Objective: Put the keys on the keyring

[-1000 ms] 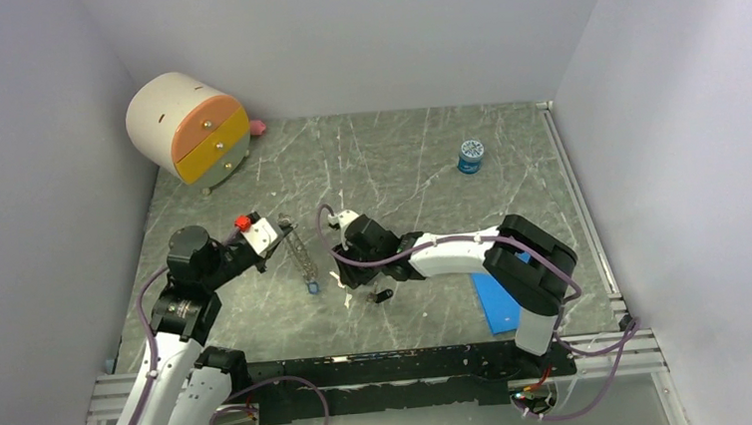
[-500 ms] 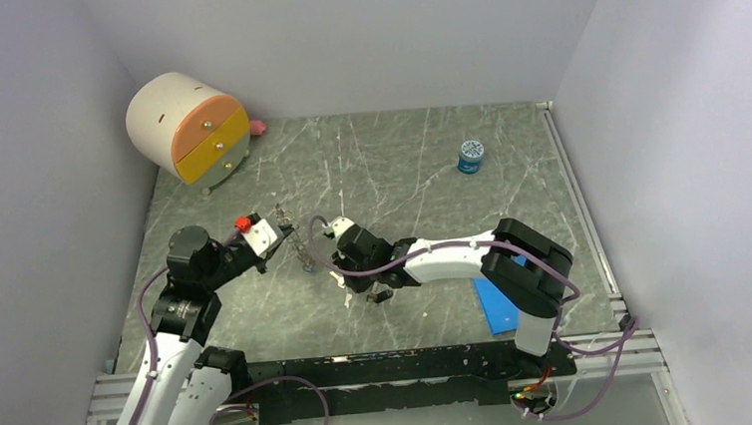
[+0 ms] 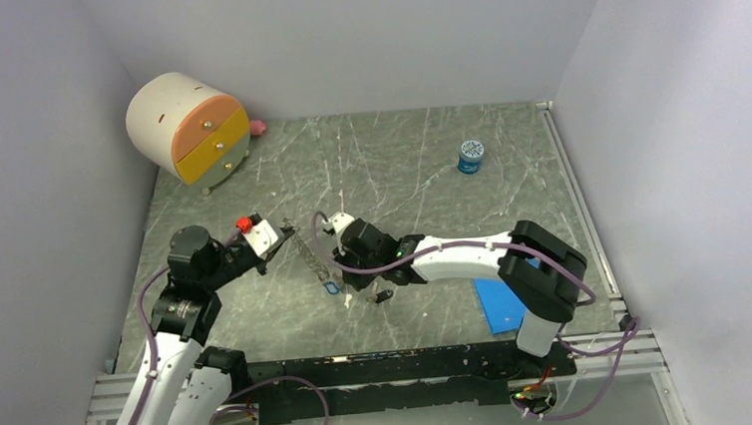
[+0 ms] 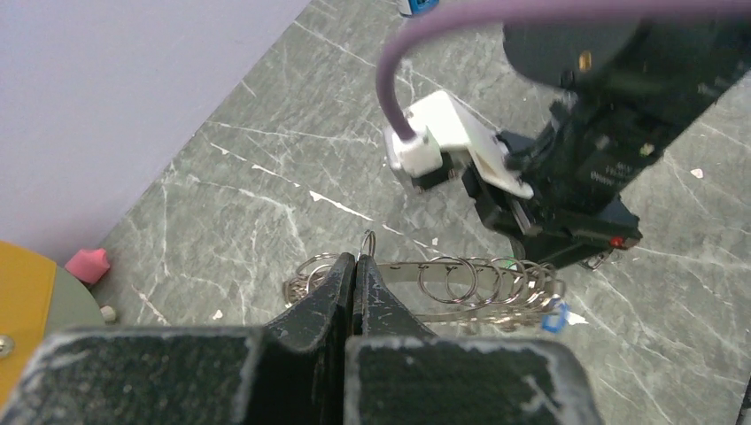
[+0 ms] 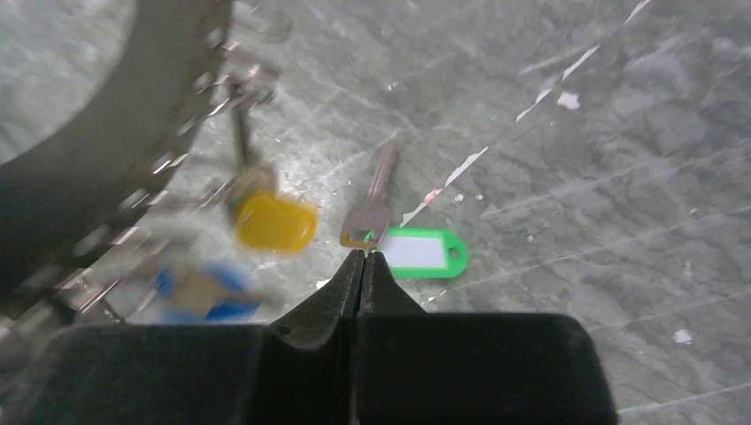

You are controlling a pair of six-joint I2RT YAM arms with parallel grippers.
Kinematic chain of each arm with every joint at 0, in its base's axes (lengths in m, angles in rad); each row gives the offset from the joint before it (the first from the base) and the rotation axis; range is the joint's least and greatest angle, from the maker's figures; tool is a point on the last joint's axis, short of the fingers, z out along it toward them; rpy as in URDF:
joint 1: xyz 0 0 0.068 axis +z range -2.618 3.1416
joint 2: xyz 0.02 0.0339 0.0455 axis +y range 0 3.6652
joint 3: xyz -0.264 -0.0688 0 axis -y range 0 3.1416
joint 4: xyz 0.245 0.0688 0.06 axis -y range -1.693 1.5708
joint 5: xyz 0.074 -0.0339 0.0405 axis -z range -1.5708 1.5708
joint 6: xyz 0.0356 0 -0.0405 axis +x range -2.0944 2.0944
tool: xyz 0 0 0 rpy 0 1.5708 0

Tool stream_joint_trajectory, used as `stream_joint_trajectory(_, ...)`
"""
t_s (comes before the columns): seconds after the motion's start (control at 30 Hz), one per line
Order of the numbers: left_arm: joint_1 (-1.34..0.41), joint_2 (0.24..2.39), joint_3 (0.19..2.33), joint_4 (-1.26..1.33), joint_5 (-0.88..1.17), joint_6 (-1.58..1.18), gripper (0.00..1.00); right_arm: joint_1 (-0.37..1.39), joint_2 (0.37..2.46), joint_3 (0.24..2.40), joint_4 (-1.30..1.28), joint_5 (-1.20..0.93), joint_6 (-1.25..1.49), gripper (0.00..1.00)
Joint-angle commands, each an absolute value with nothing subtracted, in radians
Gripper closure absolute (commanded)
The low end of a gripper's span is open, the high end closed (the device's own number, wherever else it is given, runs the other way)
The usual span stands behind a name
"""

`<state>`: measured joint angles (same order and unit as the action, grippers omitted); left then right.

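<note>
My left gripper is shut on the keyring, a silvery band strung with many small rings, and holds it off the table. In the top view the keyring slants down toward my right gripper. A yellow-headed key and a blue-headed key dangle from it, blurred. My right gripper is shut, its tips at the head of a metal key joined to a green tag lying on the table. Whether the tips pinch it does not show. A black key lies beside the right wrist.
A round cabinet with orange and yellow drawers stands at the back left, a pink object beside it. A small blue jar sits at the back right. A blue sheet lies under the right arm.
My right gripper's jaws have gone from partly open to shut by the green-tagged key. The keyring in my left gripper has swung, its lower end now nearer the right gripper.
</note>
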<state>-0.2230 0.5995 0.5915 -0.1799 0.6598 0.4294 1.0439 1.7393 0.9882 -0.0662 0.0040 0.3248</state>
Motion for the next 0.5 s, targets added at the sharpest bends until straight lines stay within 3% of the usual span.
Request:
stream_joint_trajectory(0.0,-0.221,0.609,0.618,-0.137,0.707,0.45,0.97,0.989,1.637,1.029,-0.062,-0.074,0.289,1.0)
stream_joint_trajectory(0.3,-0.222,0.694,0.615,0.004,0.82,0.34,0.98,0.718,1.502,0.966,0.064,-0.41,0.327,1.0)
stream_joint_trajectory(0.47,-0.222,0.782,0.627,0.146,0.883,0.217,0.98,0.689,1.449,1.017,-0.019,-0.25,0.244,1.0)
